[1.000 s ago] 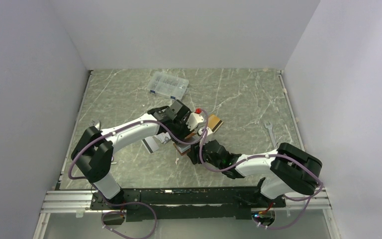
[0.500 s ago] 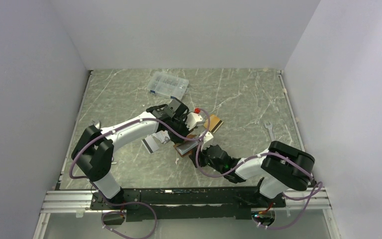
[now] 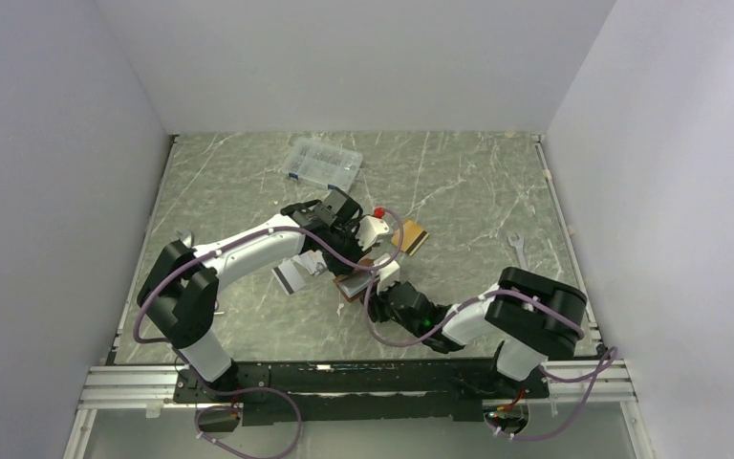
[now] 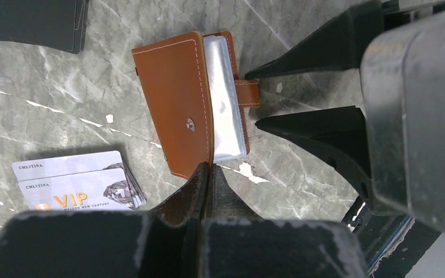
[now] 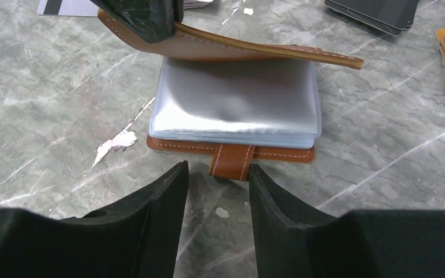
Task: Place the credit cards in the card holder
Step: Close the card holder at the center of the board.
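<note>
Left wrist view: left jaws are clamped on the card holder (image 4: 174,104) cover at frame centre, holding it raised. Right jaws stand apart beside the strap (image 5: 232,161). Cards (image 4: 75,182) lie lower left on the worktop (image 4: 46,81); insertion appears not yet begun.

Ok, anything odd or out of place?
Nothing spilled. The cover of the card holder is bowed, pinched by the left pincer; the right pincer is open at the strap. A white scuff marks the table beside it.
</note>
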You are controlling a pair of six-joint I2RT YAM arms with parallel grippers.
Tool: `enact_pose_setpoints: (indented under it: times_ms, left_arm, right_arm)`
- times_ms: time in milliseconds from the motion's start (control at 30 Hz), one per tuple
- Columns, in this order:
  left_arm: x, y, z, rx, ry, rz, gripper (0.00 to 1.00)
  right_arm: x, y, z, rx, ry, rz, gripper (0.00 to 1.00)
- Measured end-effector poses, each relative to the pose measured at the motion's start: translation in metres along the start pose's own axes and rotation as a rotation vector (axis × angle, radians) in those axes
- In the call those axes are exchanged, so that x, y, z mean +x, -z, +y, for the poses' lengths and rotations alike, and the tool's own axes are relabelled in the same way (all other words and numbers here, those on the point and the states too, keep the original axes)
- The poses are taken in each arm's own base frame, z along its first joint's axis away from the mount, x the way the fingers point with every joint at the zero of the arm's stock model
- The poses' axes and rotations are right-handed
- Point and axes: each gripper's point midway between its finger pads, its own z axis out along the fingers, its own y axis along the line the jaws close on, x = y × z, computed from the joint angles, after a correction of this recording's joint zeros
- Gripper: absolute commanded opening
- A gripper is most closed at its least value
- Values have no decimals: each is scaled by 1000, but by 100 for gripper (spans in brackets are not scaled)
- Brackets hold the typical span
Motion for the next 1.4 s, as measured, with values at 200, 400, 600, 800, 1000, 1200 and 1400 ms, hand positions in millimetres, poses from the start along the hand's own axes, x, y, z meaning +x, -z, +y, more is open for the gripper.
enact_pose_setpoints:
  times_ms: [200, 400, 600, 800, 1000, 1200, 1400]
  left_arm:
    - [0, 0, 0, 1, -2, 2, 0]
    - [0, 0, 0, 1, -2, 2, 0]
    - [2, 1, 4, -4, 9, 1, 0]
    - [3, 4, 13, -13, 33, -5, 0]
    - [4, 5, 17, -14, 49, -9, 0]
    - [4, 6, 17, -8, 54, -14, 0]
    - [2, 5, 12, 17, 62, -21, 0]
  right_arm:
    - [0, -2, 0, 49, 37, -12, 32]
    - [-3, 0, -3, 102, 42, -36, 10]
    - [-15, 5, 0, 136, 16, -108, 0]
    - [-40, 18, -2, 158, -25, -196, 0]
    - [-40, 27, -9, 190, -55, -219, 0]
    - [-27, 39, -6, 203, -86, -205, 16]
    - [-19, 60, -15, 233, -212, -206, 52]
